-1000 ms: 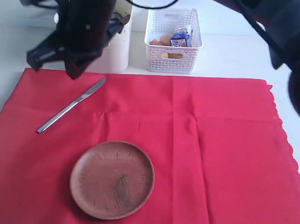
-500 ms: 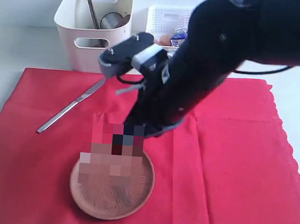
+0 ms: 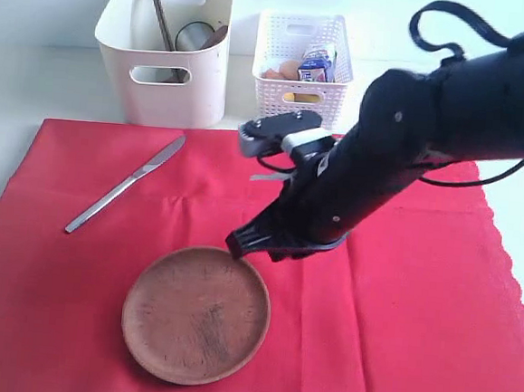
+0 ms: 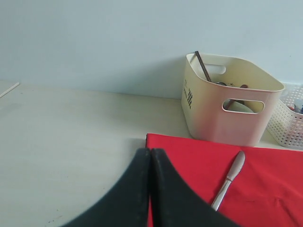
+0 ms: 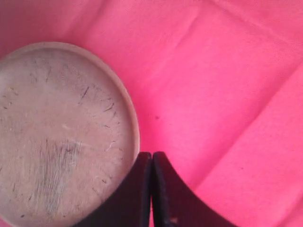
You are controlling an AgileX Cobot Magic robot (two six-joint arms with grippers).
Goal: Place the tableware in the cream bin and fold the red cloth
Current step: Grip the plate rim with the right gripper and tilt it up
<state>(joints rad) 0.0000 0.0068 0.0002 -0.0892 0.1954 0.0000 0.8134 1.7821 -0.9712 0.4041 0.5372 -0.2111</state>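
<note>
Red cloth (image 3: 398, 307) spread flat over pale table (image 3: 35, 78); plain wall (image 4: 94, 38) behind.

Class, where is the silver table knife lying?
In the exterior view the knife lies on the left part of the red cloth, between the cream bin and the brown plate, touching neither.

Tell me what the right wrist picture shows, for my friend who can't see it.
A shut black gripper is right beside the rim of a round brown plate, which lies empty on a red cloth. The plate has dark scratches.
</note>
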